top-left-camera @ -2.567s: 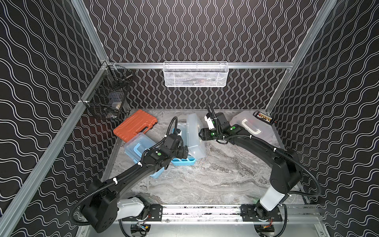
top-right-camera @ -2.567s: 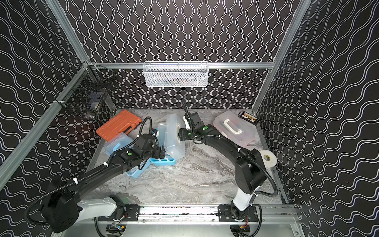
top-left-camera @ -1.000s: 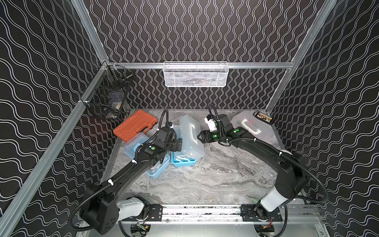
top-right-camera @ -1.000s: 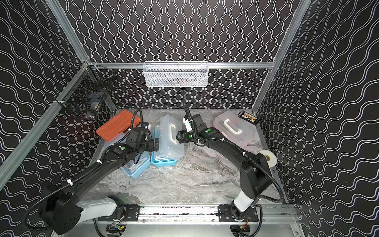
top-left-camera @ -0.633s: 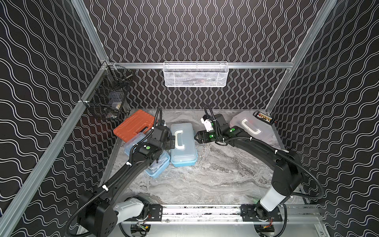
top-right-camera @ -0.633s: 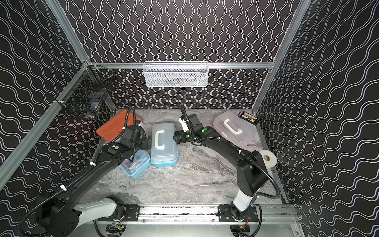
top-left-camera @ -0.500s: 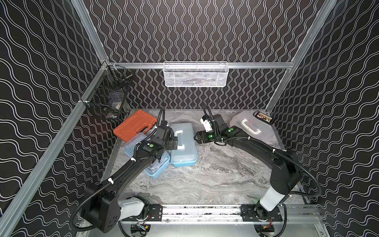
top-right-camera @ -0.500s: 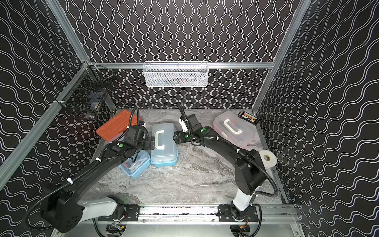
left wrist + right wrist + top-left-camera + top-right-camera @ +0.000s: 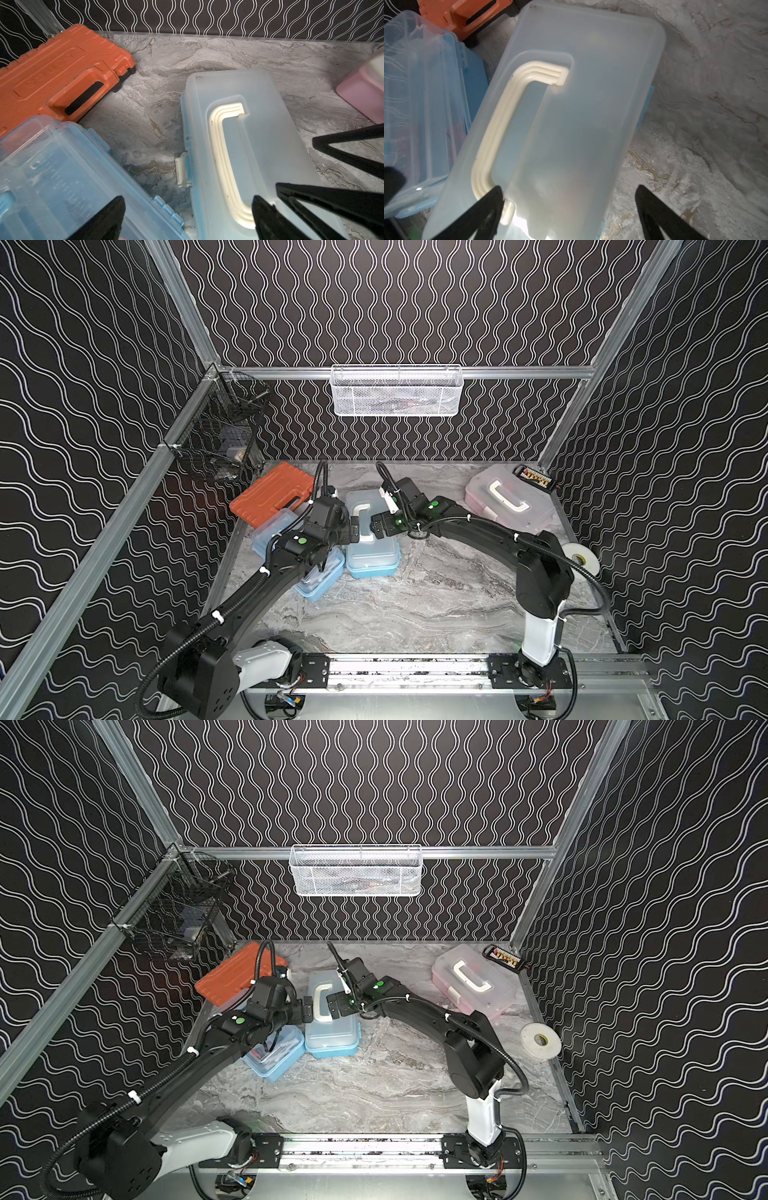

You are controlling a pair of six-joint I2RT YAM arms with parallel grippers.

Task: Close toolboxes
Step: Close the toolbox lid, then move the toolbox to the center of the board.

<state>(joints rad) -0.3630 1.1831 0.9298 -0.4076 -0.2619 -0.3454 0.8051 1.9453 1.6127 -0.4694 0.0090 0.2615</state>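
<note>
Left end effector (image 9: 354, 531) and right end effector (image 9: 375, 526) spread over blue toolbox (image 9: 372, 560); neighbouring toolbox (image 9: 322, 587) half hidden.

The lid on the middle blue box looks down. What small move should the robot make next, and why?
Probably bring the open left end effector onto the white latch and press it shut. The middle blue toolbox looks closed flat on top, but that latch seems flipped outward, not fastened.
</note>
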